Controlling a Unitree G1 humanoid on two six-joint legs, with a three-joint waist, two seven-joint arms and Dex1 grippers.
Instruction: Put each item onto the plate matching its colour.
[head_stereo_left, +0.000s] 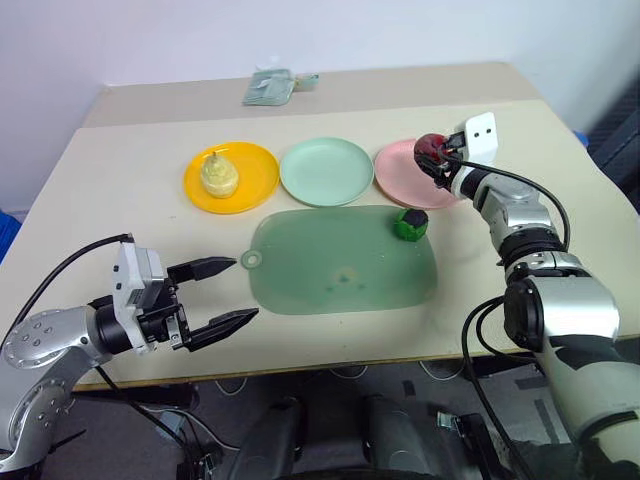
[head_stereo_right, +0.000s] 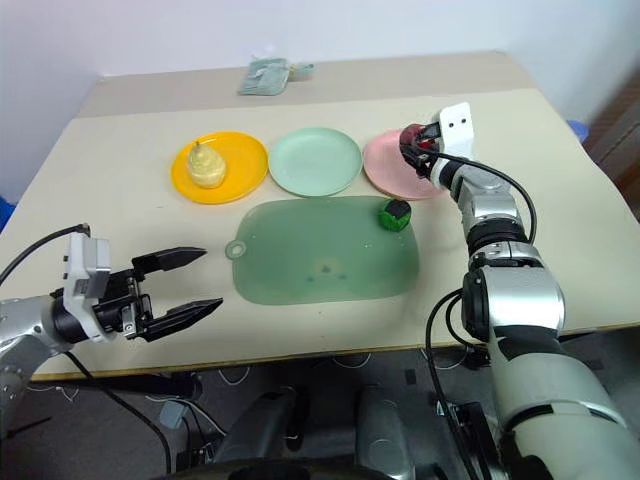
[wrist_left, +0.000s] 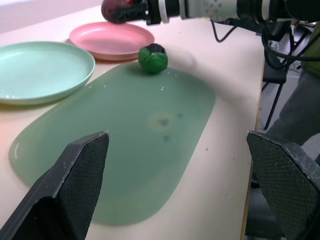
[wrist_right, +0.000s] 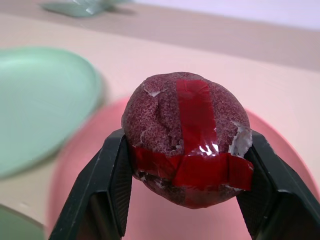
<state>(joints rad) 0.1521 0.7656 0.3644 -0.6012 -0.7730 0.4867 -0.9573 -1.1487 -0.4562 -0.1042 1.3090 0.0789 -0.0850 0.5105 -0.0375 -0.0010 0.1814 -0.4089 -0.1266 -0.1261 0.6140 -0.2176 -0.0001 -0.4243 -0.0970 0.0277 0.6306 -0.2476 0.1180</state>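
On the beige tabletop (head_stereo_left: 120, 160) the big translucent green mat (head_stereo_left: 340, 265) spreads out just ahead of the left claw (head_stereo_left: 228, 292) and down to the near side of the right claw (head_stereo_left: 438, 160), and it counts for nothing in the sorting. Beyond it sit the three plates in a row: the orange-yellow plate (head_stereo_left: 255, 170) far off to the right claw's left, the mint green plate (head_stereo_left: 326, 171) between, and the pink plate (head_stereo_left: 400, 170) right under the right claw. One down, by the look of it: the pale yellow pear-shaped item (head_stereo_left: 220, 174) sits upright on the orange-yellow plate, so that match reads as done. Second one is in hand right now: the right claw is clamped on the red lump (wrist_right: 187, 137), fingers pressed to both its sides, carrying it over the pink plate, clear of the surface, not yet set down. So that one wants lowering and letting go. The third is untouched: the dark green lump (head_stereo_left: 411, 223) rests on the far corner of the mat, just below and beside the right claw, near the pink plate's rim, well short of the mint green plate. The left claw hangs low over the tabletop's near edge, fingers spread wide, holding nothing. I'd call it roughly halfway.
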